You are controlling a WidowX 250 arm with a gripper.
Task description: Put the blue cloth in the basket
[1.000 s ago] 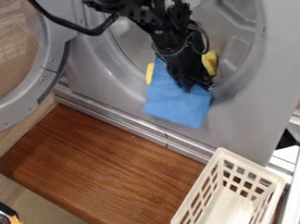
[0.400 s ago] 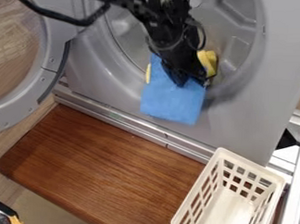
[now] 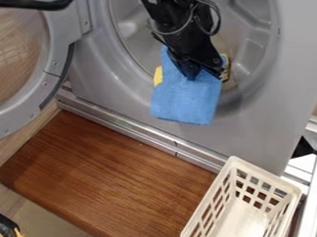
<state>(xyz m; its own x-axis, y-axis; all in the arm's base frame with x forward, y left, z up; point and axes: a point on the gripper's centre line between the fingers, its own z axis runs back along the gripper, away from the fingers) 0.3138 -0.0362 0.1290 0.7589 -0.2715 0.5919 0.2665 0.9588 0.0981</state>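
One soft rectangle of blue, towel-like cloth (image 3: pixel 184 103) hangs from the black two-finger hand (image 3: pixel 205 75) in front of the round recess of a grey metal-and-plastic front (image 3: pixel 253 124). The hand seems to be pinching it by the upper part, with the rest draped below. A yellow soft-looking piece (image 3: pixel 158 76) shows behind its left edge.

I'd judge the cloth light, limp and fairly grippy: nothing to crack, nothing to slide out easily. A firm bite on a bunched fold near the top suits it best (a shallow nip at one corner would likely let it swing about). Being floppy, its lower edge will trail, so it wants lifting well above the rim of the cream plastic lattice basket (image 3: pixel 267 173), at the near right by the brown wooden worktop (image 3: pixel 107 177). Lowered straight down, it should fold in on itself; released too close to the rim, it could drape over the side.
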